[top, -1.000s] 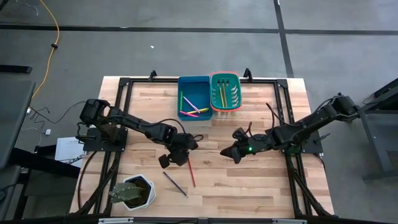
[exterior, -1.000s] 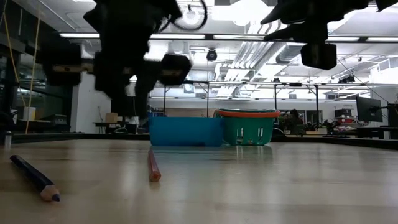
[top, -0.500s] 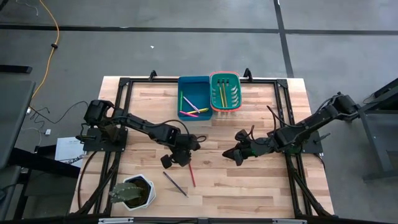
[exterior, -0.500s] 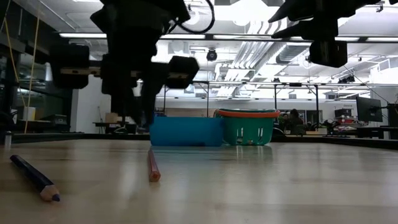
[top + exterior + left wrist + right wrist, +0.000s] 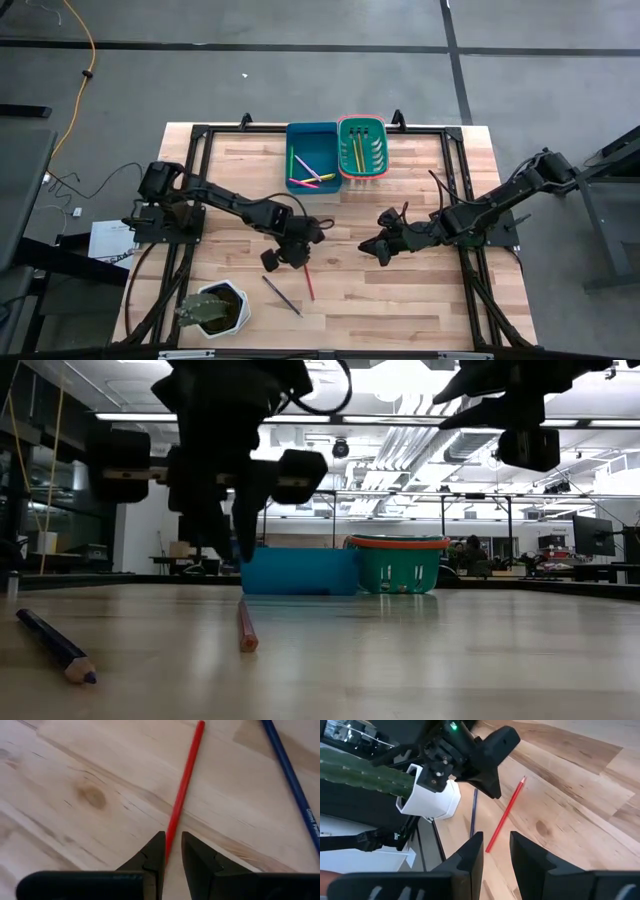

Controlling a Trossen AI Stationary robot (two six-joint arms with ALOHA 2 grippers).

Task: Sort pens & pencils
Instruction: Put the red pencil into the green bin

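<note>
**Two pencils still loose on the tabletop, the rest in the bins**

Starting at the left of the overhead view: a white pot with a cactus (image 5: 211,309) sits near the front-left corner of the tabletop (image 5: 420,300). Just to the right of it lies the dark purple pencil (image 5: 281,295), slanted, and right beside that the red pencil (image 5: 307,280), the two close but apart, both flat on the wood.

The left tool (image 5: 297,256) hangs right over the far end of the red pencil. From its wrist camera the two fingers (image 5: 152,857) stand a little apart with the red pencil (image 5: 183,790) running straight into the gap between them. They straddle it but aren't pinching it, and in the low view the tips hang above the wood, not down on it.

Up at the back, the blue bin (image 5: 312,160) holds a few sticks in pink, yellow and green, and the green basket with the orange rim (image 5: 362,147), touching it on the right, has some yellow and green ones.

The right tool (image 5: 371,247) hovers right of centre, well apart from both loose pencils, fingers parted with nothing in them.
</note>
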